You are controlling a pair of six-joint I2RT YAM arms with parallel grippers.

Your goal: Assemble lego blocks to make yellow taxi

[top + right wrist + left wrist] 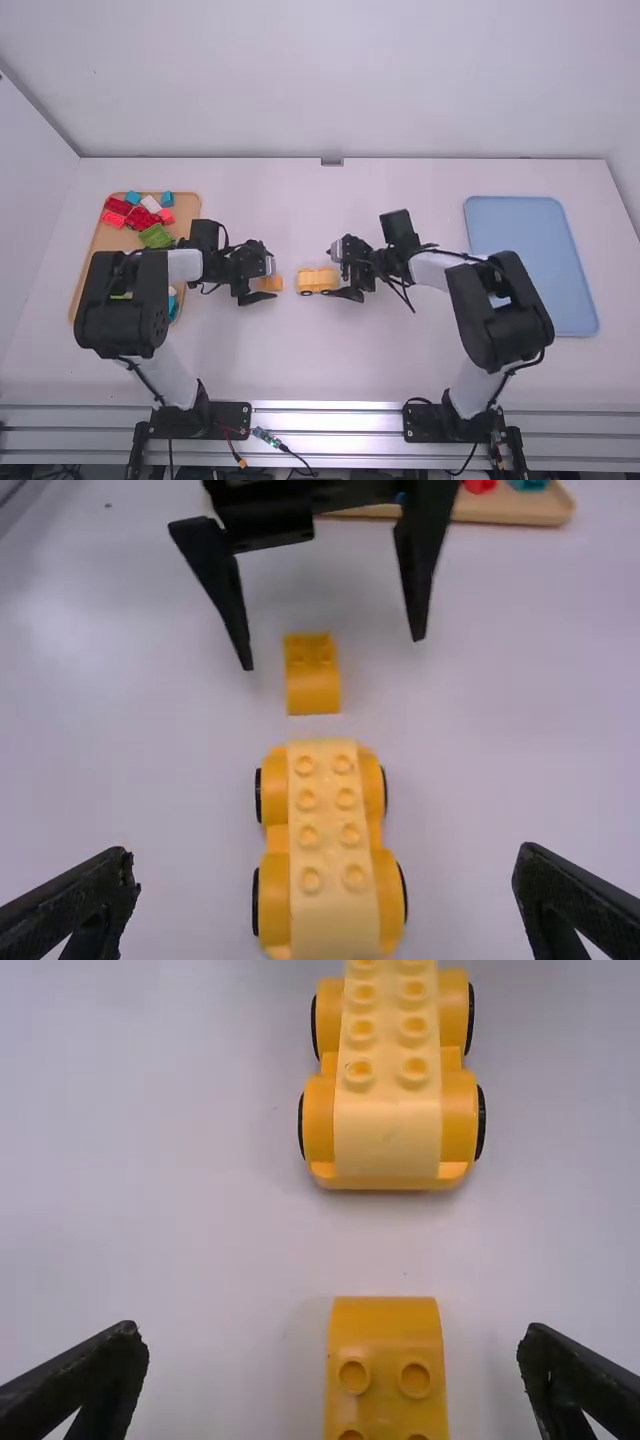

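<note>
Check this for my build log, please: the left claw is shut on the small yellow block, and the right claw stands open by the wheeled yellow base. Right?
No: the right wrist view shows the left claw open, a gap on each side of the small yellow block. The rest holds.

A big white counter (330, 215) has a plain, pale back wall (330, 80) behind it. A white side wall (28, 185) stands on the left. Long gray metal bars (325, 419) run along the near edge, with light shining on them.
</note>
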